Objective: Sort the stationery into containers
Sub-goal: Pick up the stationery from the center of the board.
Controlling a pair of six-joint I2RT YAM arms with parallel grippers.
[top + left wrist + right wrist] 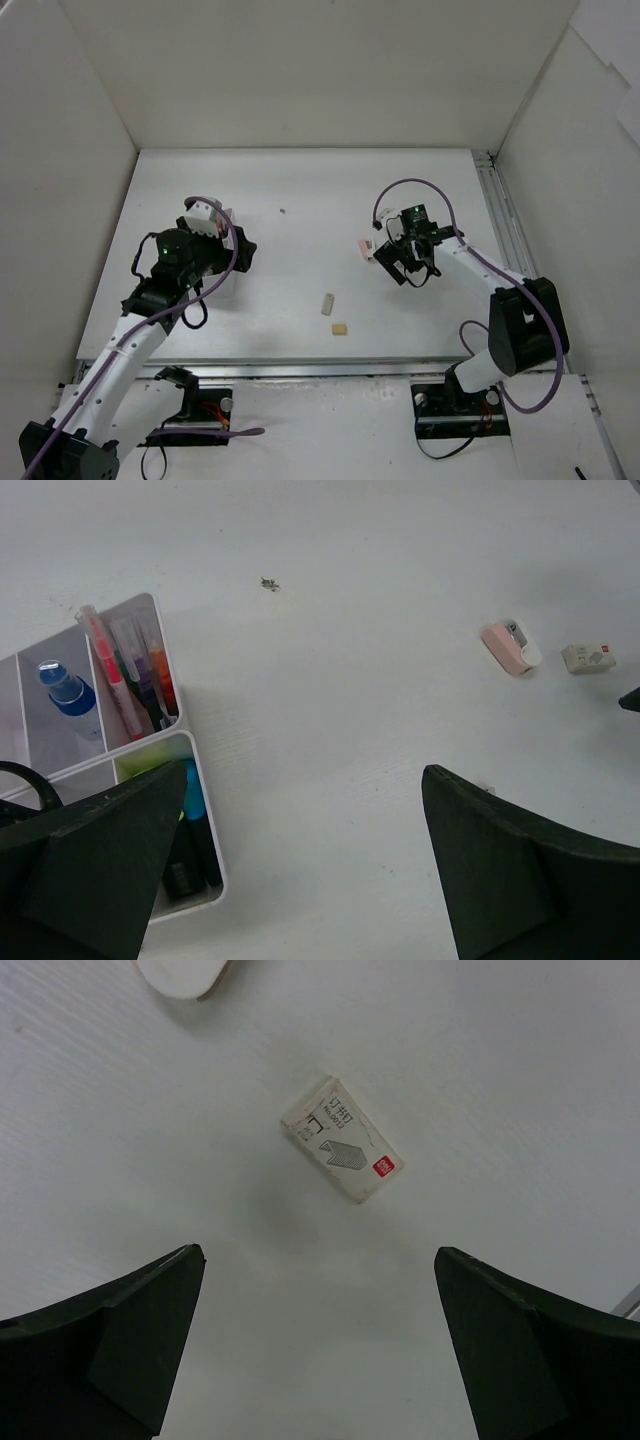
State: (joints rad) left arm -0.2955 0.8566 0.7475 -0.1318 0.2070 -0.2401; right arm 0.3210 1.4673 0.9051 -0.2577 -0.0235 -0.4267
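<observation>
The box (186, 736) is white translucent plastic, rectangular, with thin dividers. It sits at the left of the bench (300, 180), under the left arm. One compartment holds slim pens (128, 675) with pink, orange and clear barrels, the next a blue-capped item (66, 690), and the nearest dark highlighters (193, 825) with blue and yellow-green ends. The left fingers (100, 870), matte black wedges, stand wide apart above it, holding nothing. Out on the bench lie two small beige erasers (327, 303), blocky and near each other at mid bench, and further right a rounded pink-white correction tape (512, 647) just beside a small flat cardboard staple box (343, 1140) printed with a staple drawing and a red label. The right fingers (110, 1360) are spread wide over that staple box, clear of it. The bench is white with a faint linear grain and one dark speck (268, 583). Plain white panels wall it on three sides, and a metal rail (500, 220) runs along its right edge.
</observation>
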